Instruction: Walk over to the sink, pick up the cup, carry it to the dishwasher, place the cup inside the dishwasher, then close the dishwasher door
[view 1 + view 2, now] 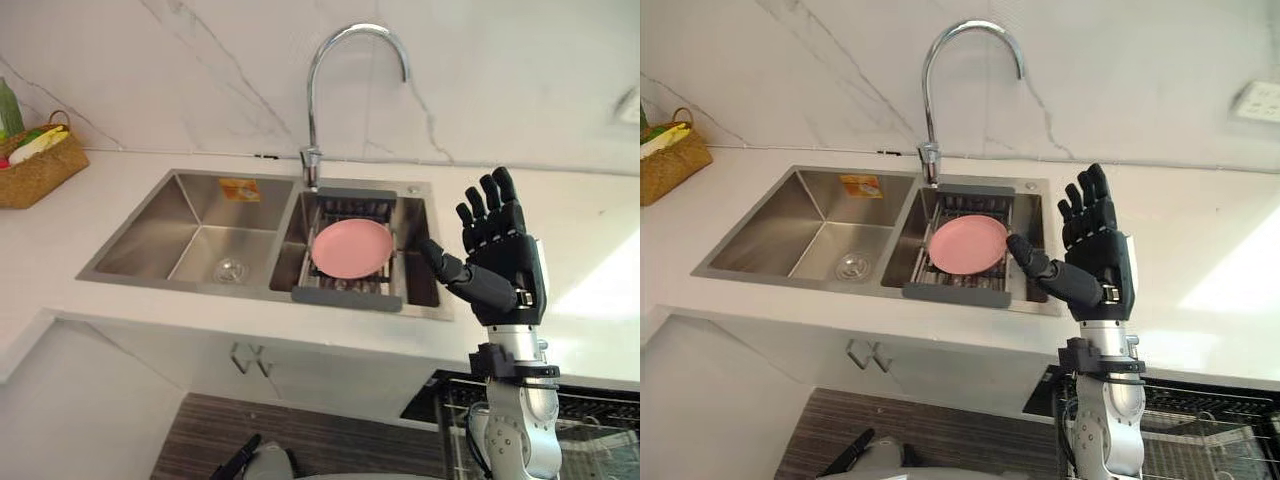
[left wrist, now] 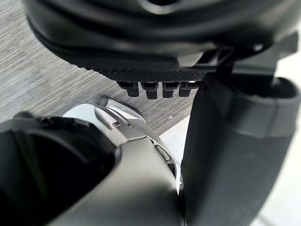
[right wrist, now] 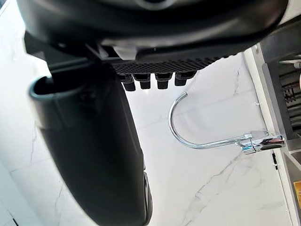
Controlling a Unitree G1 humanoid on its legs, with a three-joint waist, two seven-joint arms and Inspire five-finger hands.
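Left eye view: right robot hand (image 1: pixel 497 262) raised beside the sink (image 1: pixel 150 235), fingers straight, thumb spread, holding nothing. A pink plate (image 1: pixel 351 247) lies flat, face up, on the right basin's rack (image 1: pixel 345 300). Left robot hand (image 2: pixel 141 56) hangs relaxed over the floor (image 2: pixel 37 70).

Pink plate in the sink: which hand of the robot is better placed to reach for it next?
Probably the right. The right hand is raised open beside the sink, close to the pink plate in its right basin. The left hand hangs low over the floor.
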